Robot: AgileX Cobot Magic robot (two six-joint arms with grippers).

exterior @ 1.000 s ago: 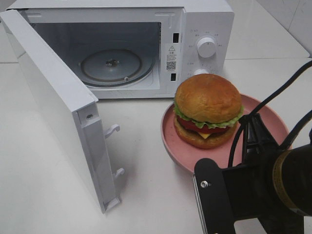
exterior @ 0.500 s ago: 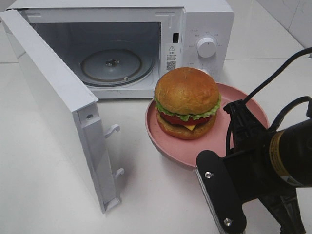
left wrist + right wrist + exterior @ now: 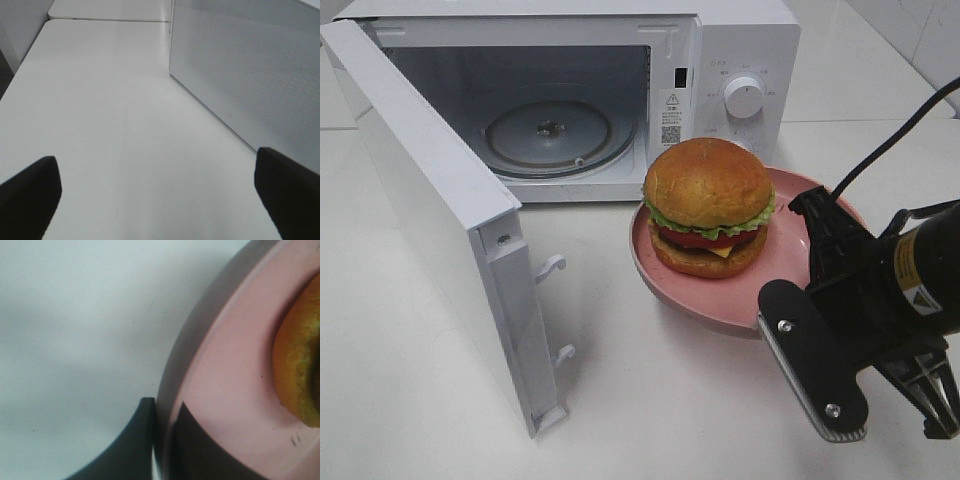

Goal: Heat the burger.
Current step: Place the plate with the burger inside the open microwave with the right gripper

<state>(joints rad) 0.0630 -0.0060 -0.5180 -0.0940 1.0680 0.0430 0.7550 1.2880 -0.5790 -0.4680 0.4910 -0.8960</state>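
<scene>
R end effector [image 3: 161,412] clenched on rim of pink plate [image 3: 790,270] carrying burger [image 3: 708,190], just in front of microwave [image 3: 740,40], door [image 3: 430,200] open; L end effector [image 3: 160,195] released over surface [image 3: 115,125]; loading, door-shut, heating not yet done.

- The burger [image 3: 708,205] sits on the plate [image 3: 790,265], before the microwave's [image 3: 740,40] right half.
- The door [image 3: 430,200] stands open at left, over the table [image 3: 420,400].
- The turntable [image 3: 548,135] lies inside, behind-left of the burger.
- The right gripper [image 3: 161,425] pinches the plate's near rim.

right jaws pinched shut (arm [image 3: 910,290] low); left jaws wide apart
</scene>
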